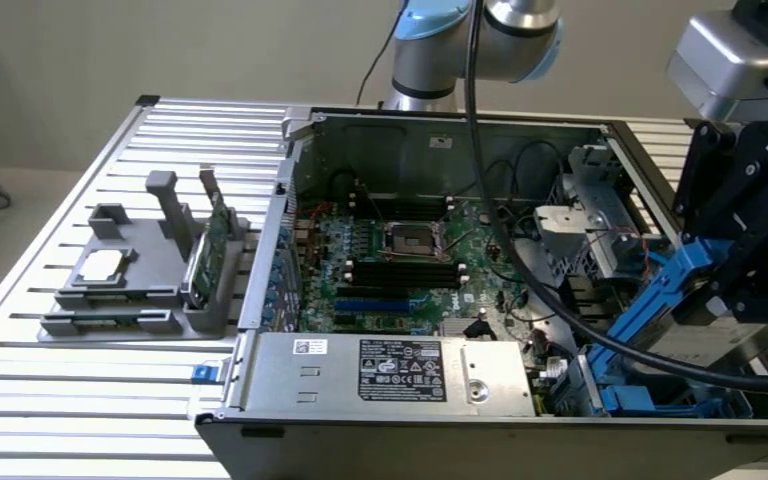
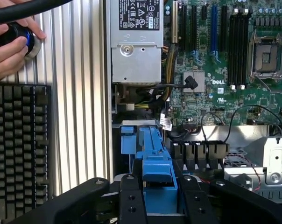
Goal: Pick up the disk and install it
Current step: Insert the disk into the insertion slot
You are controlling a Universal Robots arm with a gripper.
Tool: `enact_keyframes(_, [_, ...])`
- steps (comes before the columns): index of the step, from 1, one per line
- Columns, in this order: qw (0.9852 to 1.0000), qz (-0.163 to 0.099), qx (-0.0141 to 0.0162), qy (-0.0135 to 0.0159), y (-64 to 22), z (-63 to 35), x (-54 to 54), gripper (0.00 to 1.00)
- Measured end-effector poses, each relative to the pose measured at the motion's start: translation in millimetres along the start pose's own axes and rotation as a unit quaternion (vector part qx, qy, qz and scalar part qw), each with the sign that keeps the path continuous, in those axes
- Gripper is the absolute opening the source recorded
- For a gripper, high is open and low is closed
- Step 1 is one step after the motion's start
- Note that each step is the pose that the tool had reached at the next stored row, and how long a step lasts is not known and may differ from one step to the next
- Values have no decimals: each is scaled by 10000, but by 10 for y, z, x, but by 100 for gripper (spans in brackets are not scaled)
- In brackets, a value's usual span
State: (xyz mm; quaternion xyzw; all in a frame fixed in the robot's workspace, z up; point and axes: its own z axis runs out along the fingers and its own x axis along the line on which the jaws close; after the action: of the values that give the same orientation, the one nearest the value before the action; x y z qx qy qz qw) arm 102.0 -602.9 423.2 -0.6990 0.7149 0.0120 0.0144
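The disk (image 1: 654, 292), a flat grey metal slab edged by a glossy blue plastic carrier, hangs tilted at the lower right of the exterior view. It is over the right end of the open sheet-steel computer case (image 1: 357, 415), which stands on the ribbed aluminium desk (image 1: 51, 400). The matte black tool (image 1: 707, 300) has its two blocky fingers (image 2: 131, 200) part-way closed, clamping the carrier's blue rail between them, just right of the green motherboard (image 1: 411, 255).

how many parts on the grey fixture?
4: a flat silver chip lying on the grey fixture's raised block; a thin green circuit card standing on edge toward the exterior view's right; two thin dark-green memory sticks lying in the two front slots. Its slots may hide more.
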Motion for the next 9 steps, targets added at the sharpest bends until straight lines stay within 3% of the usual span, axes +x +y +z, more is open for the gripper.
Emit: enact_keyframes(9, [10000,-16,-2,-72,0,52,20,33])
